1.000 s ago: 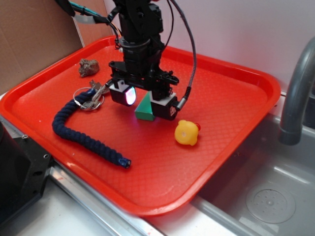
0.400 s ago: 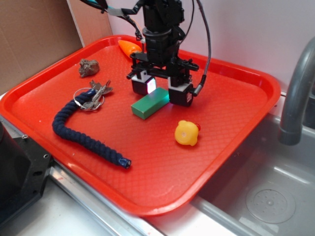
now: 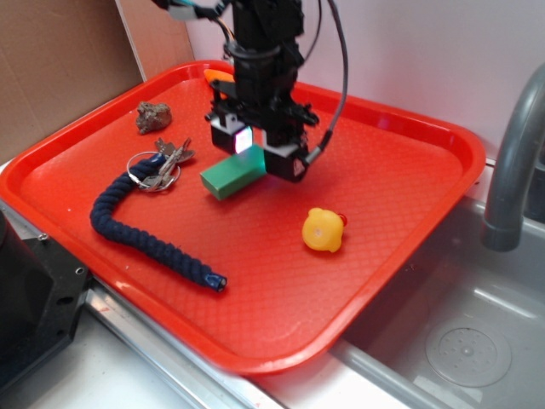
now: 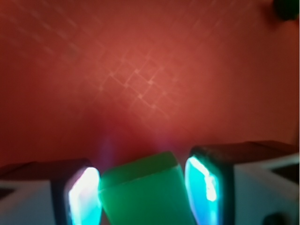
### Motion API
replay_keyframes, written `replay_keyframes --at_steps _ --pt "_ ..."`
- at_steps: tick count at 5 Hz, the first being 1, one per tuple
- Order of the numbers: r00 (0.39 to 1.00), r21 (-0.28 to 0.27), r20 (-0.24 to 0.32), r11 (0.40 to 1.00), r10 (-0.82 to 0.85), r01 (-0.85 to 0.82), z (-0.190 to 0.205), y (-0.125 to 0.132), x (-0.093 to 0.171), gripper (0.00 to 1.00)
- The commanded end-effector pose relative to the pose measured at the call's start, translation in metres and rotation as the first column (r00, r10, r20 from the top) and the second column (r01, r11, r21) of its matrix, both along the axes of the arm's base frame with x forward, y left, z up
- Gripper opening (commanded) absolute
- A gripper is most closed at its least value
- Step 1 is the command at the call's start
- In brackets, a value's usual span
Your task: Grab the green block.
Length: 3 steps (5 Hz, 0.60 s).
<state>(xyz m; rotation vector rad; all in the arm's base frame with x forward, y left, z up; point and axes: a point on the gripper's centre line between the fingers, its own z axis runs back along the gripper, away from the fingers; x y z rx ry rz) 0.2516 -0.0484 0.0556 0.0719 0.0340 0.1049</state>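
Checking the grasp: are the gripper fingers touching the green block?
Touching: the wrist view shows both fingers pressed against the green block sides, no gap.

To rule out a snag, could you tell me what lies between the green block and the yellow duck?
In the exterior view, only bare red tray lies between the green block and the duck.

Pincer (image 3: 258, 151) stands over the middle of the red tray (image 3: 400, 170), fingers down, one lit pad (image 3: 243, 141) facing camera. Green block (image 3: 232, 175) sits between the fingers, its near end jutting out toward the camera-left. Keys (image 3: 157, 167) and blue rope (image 3: 145, 230) lie camera-left of the pincer; brown lump (image 3: 153, 117) farther back; yellow duck (image 3: 324, 230) to its near right, apart.
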Motion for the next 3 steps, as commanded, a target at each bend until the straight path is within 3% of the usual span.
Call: replay_keyframes --at_steps 1,2,3 --pt "0.983 0.055 0.118 0.989 -0.14 0.134 0.109 0.005 -0.044 0.0" --pt "0.987 0.022 0.115 0.994 -0.11 0.108 0.159 0.008 -0.053 0.0" --pt "0.989 0.003 0.107 0.994 -0.107 0.107 0.185 0.01 -0.055 0.0"
